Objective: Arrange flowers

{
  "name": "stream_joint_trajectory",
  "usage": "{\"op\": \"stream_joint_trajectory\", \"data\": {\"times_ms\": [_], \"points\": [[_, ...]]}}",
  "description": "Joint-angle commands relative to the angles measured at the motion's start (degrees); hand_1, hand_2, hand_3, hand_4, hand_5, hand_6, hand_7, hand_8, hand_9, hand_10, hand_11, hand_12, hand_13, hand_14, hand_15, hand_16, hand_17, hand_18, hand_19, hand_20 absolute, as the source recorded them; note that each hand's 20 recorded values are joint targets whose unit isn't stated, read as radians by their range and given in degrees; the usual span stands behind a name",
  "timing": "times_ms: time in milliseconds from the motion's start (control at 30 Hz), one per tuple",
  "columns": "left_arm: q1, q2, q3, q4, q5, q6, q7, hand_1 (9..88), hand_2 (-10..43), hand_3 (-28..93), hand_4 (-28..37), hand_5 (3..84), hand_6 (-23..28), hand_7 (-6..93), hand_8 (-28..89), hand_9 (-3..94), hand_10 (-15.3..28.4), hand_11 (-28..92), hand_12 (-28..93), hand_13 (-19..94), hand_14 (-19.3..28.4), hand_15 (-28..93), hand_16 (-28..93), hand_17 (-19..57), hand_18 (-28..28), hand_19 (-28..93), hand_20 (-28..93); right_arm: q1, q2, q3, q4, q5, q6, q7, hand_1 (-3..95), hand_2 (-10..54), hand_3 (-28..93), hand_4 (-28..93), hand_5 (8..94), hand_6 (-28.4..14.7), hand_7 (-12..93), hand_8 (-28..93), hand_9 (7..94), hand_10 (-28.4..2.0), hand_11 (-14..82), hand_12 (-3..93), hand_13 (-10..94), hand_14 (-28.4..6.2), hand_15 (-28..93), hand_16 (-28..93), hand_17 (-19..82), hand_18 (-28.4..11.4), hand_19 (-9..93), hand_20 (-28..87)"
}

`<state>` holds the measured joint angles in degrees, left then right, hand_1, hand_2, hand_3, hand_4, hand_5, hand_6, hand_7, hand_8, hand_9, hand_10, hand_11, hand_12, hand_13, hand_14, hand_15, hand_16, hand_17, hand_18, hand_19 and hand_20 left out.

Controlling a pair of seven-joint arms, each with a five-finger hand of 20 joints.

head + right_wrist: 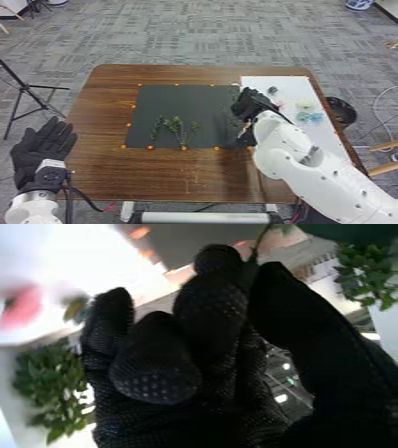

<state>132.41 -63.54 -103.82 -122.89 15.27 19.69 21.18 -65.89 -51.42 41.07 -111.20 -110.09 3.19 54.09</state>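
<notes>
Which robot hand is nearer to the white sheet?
Right. The right hand is at the left edge of the white sheet; the left hand is beside the table's left edge.

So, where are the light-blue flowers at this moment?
In the head view, the light-blue flowers are on the white sheet, right of the dark mat, just nearer the robot than the pale flowers.

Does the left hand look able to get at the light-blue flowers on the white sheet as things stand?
Probably not directly: the left hand is at the far left, the light-blue flowers sit over on the right, and the right arm lies across the way.
</notes>
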Motion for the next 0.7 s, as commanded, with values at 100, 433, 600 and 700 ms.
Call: {"op": "stream_joint_trajectory", "data": {"times_ms": [100,433,600,700], "points": [[-0.41,1.12,0.78,0.22,1.03,0.62,-0.83,24.8,20.3,76,-28.3,46.3,11.3,13.9,-9,36.1,17.7,27,10,26,16.5,35,-7,-6.9,15.4,41,10,-3.22,-9.31,-5.45,2.07,-5.33,0.53,2.08,39.8,-9.5,78,5,73.7,-2.3,48,26,90.1,-9.1,45.5,38.3,87,-8.6,68,39,38,-26.4,82,36],[0.02,1.05,0.68,0.02,0.44,0.87,-0.59,24.9,20.2,76,-28.3,46.3,11.4,13.8,-9,36.1,17.6,27,10,26,16.5,35,-7,-6.9,15.4,41,10,-4.60,-9.98,-5.96,5.45,-8.93,3.73,5.25,41.1,-9.5,77,2,73.5,-2.1,47,24,90.0,-9.7,45.5,38.1,87,-8.2,67,39,39,-26.6,83,35],[0.09,0.85,0.78,0.03,0.40,0.70,-0.62,25.0,20.2,76,-28.3,46.3,11.3,13.9,-9,36.1,17.6,27,10,26,16.4,35,-7,-6.9,15.4,41,10,-5.64,-9.40,-5.18,6.38,-9.95,3.68,6.74,41.8,-9.5,77,1,74.0,-1.9,47,23,90.4,-9.6,45.0,37.5,89,-7.2,66,39,39,-26.6,84,34],[0.46,0.79,0.54,-0.04,0.36,0.69,-0.44,24.9,20.2,76,-28.3,46.3,11.3,13.9,-9,36.2,17.6,27,10,26,16.5,35,-7,-6.9,15.4,41,10,-6.27,-9.30,-4.59,6.54,-9.82,4.20,7.19,42.1,-9.5,77,0,74.1,-1.8,46,23,90.4,-9.7,44.8,37.3,89,-6.9,66,39,40,-26.6,84,33]]}}
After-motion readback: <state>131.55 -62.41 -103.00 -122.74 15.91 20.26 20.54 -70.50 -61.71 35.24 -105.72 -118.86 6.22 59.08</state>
